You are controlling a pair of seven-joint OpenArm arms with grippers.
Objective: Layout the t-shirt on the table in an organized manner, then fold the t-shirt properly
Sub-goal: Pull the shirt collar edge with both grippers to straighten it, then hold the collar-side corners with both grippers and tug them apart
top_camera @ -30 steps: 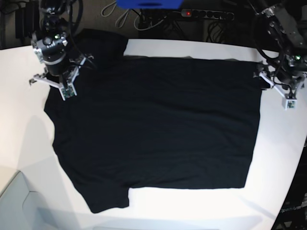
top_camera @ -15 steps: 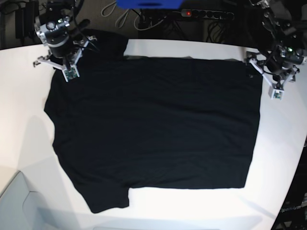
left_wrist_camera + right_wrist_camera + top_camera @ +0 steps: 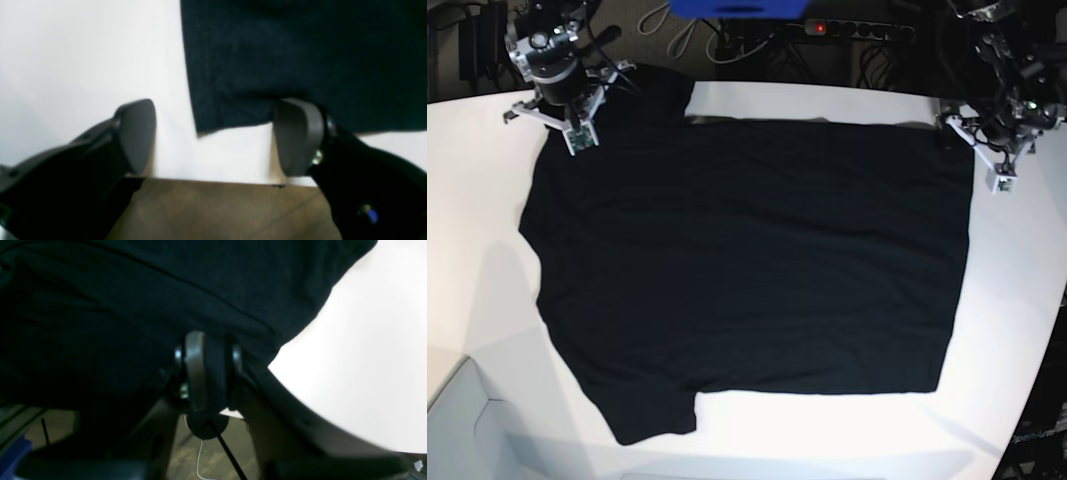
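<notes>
The black t-shirt [image 3: 747, 250] lies spread flat on the white table [image 3: 477, 250], with one sleeve at the far left and one at the near left. My right gripper [image 3: 587, 95] is at the far-left sleeve. In the right wrist view it [image 3: 213, 373] is slightly open and empty above the shirt's cloth [image 3: 133, 306]. My left gripper [image 3: 967, 135] is at the shirt's far-right corner. In the left wrist view it [image 3: 217, 136] is open and empty, and the shirt's corner [image 3: 233, 110] lies between its fingers [image 3: 136, 133] on the table [image 3: 83, 60].
A power strip [image 3: 857, 30] with a red light, cables and a blue object [image 3: 737, 8] lie beyond the table's far edge. The brown floor [image 3: 217, 210] shows just behind my left gripper. A pale box [image 3: 467, 420] sits at the near-left corner.
Both arms have moved toward the table's far edge. The right arm went from the shirt's shoulder to the far-left sleeve. The left arm went to the shirt's far-right corner.
</notes>
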